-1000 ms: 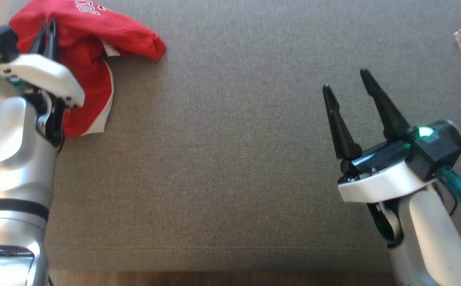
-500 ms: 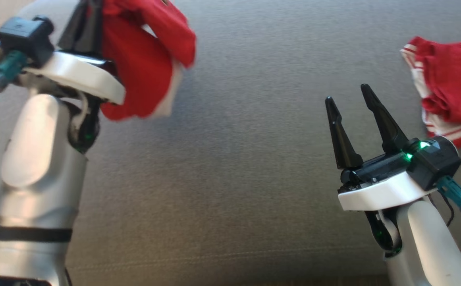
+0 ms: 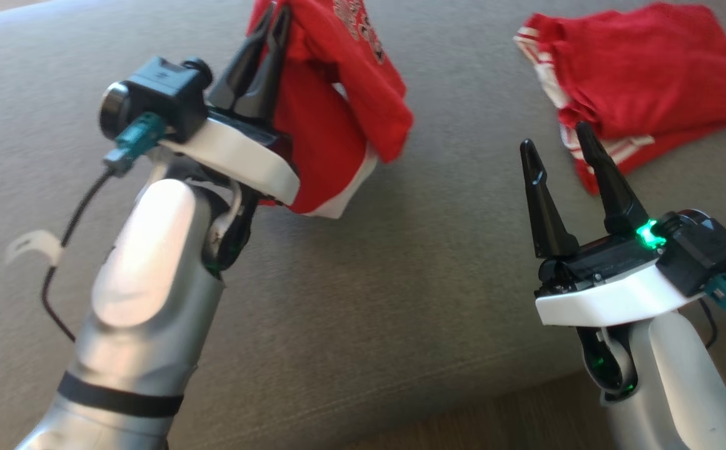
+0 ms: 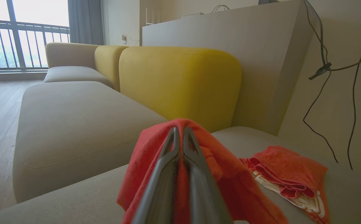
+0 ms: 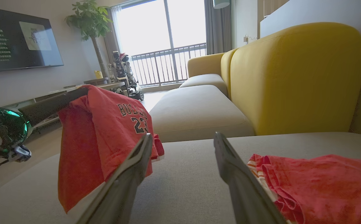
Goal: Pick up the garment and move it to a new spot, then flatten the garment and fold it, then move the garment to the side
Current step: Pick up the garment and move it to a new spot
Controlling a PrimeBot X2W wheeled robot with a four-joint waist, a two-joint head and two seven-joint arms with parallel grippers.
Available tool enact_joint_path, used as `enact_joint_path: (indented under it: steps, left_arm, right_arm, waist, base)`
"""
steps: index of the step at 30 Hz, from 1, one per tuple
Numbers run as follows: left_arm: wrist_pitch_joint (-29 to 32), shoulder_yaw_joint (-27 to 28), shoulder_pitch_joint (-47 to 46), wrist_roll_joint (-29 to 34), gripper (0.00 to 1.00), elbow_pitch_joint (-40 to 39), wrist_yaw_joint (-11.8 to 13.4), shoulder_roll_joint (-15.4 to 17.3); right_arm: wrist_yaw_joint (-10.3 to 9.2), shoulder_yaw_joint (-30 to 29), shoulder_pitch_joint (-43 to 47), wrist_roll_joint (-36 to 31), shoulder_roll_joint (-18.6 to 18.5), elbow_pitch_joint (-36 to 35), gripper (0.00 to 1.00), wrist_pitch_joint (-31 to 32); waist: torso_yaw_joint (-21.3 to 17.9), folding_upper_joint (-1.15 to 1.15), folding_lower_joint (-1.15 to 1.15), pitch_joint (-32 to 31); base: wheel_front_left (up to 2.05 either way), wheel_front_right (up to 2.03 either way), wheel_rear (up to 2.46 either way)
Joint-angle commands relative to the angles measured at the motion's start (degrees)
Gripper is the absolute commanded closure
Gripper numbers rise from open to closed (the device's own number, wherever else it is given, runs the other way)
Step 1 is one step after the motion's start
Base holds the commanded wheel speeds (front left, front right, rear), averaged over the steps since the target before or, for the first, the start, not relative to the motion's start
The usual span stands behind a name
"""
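Since a second ago my left gripper point(image 3: 277, 15) has raised the garment point(image 3: 337, 81) well up from the sofa point(image 3: 400, 300), so it now hangs in the air rather than slumping on the seat. My head has also turned, which is why the second red garment point(image 3: 644, 69) sits fuller in the head view. My right gripper point(image 3: 555, 136) has moved sideways and turned a little, spread wide and holding nothing, low over the seat near that second garment.

My left gripper is pinched shut on a bunched fold at the top of the garment, with the rest drooping below. I judge that hold thin: a quick swing could let the cloth slide out, and it would fall crumpled. The hanging hem could also catch the seat first as I come down and roll under itself, which would make flattening harder. If I set it too far to my right, it may land on the second red garment and the two could tangle. The cable point(image 3: 45, 297) looping off my left wrist could snag if I twist further.

From the right wrist view, dark lettering point(image 5: 133, 115) on the hanging garment reads BULLS over 23. The head view shows that print too blurred to read. Lines of writing on the television point(image 5: 18, 37) are too small to make out.
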Motion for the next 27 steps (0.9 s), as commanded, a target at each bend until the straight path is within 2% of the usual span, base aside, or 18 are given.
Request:
enact_joint_path:
  steps: [1,2,3,4,9,13,21,24,27]
  left_arm:
    - [-0.75,1.08,-2.86,0.65,1.00,-0.22,0.85,0.63]
    - [-0.72,0.73,-3.15,0.91,0.75,1.41,1.10,0.48]
    - [-0.29,0.09,-3.39,1.43,0.07,3.41,1.16,0.49]
    - [-0.20,-0.61,-3.70,1.90,0.00,5.23,0.98,0.51]
    - [-3.28,-0.95,-4.37,2.16,0.00,10.43,1.30,0.17]
    - [-5.10,0.96,-3.58,1.22,0.00,10.38,2.56,0.36]
    - [-6.10,6.05,3.29,-0.39,0.00,3.10,4.07,2.53]
    - [-6.12,7.01,8.43,0.59,0.00,-2.43,2.97,3.45]
    - [-6.13,8.19,14.50,0.61,0.00,-6.76,1.75,2.87]
  right_arm:
    - [-0.02,1.12,-1.93,0.49,0.61,-2.32,0.00,-0.49]
    - [-0.02,1.16,-1.95,0.67,0.61,-2.39,0.00,-0.49]
    - [-0.02,1.28,-1.97,0.84,0.61,-2.44,0.00,-0.50]
    - [-0.02,1.42,-1.95,0.98,0.61,-2.46,0.00,-0.50]
    - [-0.02,1.49,-1.64,1.41,0.62,-2.58,0.00,-0.50]
    - [-0.02,0.92,-0.92,1.14,0.62,-2.54,0.00,-0.51]
    - [-0.02,1.04,0.23,-1.12,0.62,-1.45,0.00,-0.51]
    - [-0.02,1.13,1.05,-2.09,0.62,-0.23,0.00,-0.51]
    - [-0.02,1.07,1.99,-2.74,0.62,1.45,0.00,-0.51]
  waist:
    - [-2.90,0.00,0.00,1.35]
    - [-3.52,0.00,0.00,1.53]
    - [-4.07,0.00,0.00,1.68]
    - [-4.52,0.00,0.00,1.82]
    - [-5.42,0.00,0.00,2.16]
    - [-3.74,0.00,0.00,1.50]
    - [2.57,0.00,0.00,-1.35]
    - [5.38,0.00,0.00,-2.79]
    - [7.72,0.00,0.00,-4.11]
  base:
    - [0.00,0.00,0.00]
    - [0.00,0.00,0.00]
    - [0.00,0.00,0.00]
    - [0.00,0.00,0.00]
    - [0.00,0.00,0.00]
    - [0.00,0.00,0.00]
    - [0.00,0.00,0.00]
    - [0.00,0.00,0.00]
    - [0.00,0.00,0.00]
